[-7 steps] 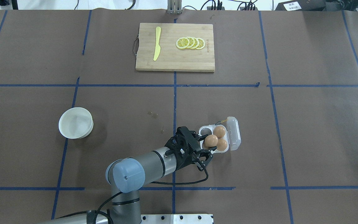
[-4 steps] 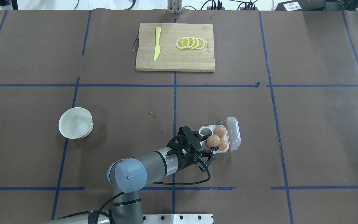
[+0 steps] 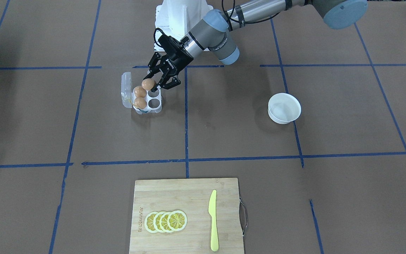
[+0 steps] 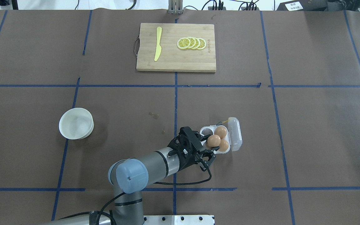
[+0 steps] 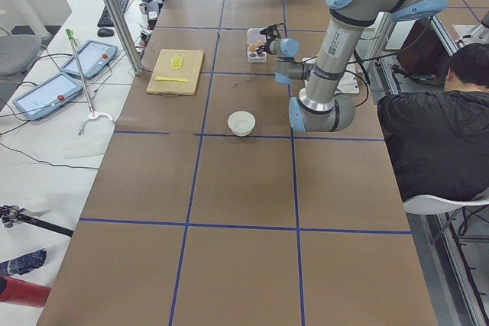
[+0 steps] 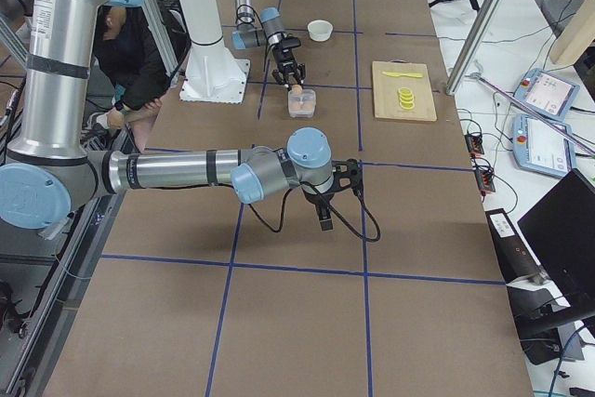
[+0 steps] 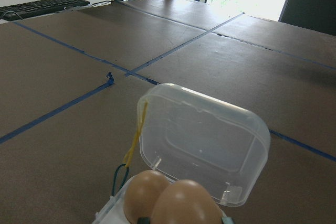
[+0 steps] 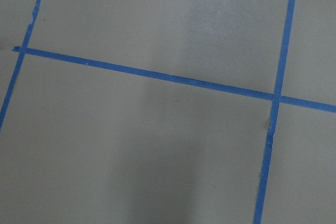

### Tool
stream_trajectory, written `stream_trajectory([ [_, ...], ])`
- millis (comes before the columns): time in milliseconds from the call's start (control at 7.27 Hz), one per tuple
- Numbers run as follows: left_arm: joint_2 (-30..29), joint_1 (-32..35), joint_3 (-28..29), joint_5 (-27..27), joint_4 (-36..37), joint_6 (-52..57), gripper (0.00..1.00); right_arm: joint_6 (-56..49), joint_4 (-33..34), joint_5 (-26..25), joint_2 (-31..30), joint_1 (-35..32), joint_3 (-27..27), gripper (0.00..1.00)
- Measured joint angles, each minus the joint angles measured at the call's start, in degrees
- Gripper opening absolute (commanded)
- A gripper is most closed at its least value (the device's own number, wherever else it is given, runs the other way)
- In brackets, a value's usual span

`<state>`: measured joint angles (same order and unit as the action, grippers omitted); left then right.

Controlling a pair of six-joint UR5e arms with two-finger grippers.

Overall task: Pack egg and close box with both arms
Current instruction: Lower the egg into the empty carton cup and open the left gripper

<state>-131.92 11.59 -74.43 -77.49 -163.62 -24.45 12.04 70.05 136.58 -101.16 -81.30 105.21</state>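
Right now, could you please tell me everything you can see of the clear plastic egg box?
The box is a small square case of clear plastic with four round white cups, resting on the brown table. Its hinged lid is swung open on the side away from the left gripper, a thin yellow string at one corner. Two eggs sit in the cups beside the lid; the gripper holds a third egg over the other row.

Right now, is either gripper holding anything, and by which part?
The left gripper holds an egg by its sides, just above the open box. The right gripper holds nothing.
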Motion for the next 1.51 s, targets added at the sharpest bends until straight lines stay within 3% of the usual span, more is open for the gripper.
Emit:
stream_trajectory([
  [550,0.0,-0.1,1.2,0.1,0.1,0.0,0.40,0.0,0.0,0.0,-0.1,0.0,0.0,1.00],
  [1101,0.0,-0.4,1.5,0.2,0.1,0.0,0.63,-0.1,0.0,0.0,-0.3,0.0,0.0,1.00],
  [1513,-0.1,-0.6,1.4,0.1,0.1,0.0,0.68,-0.1,0.0,0.0,-0.3,0.0,0.0,1.00],
])
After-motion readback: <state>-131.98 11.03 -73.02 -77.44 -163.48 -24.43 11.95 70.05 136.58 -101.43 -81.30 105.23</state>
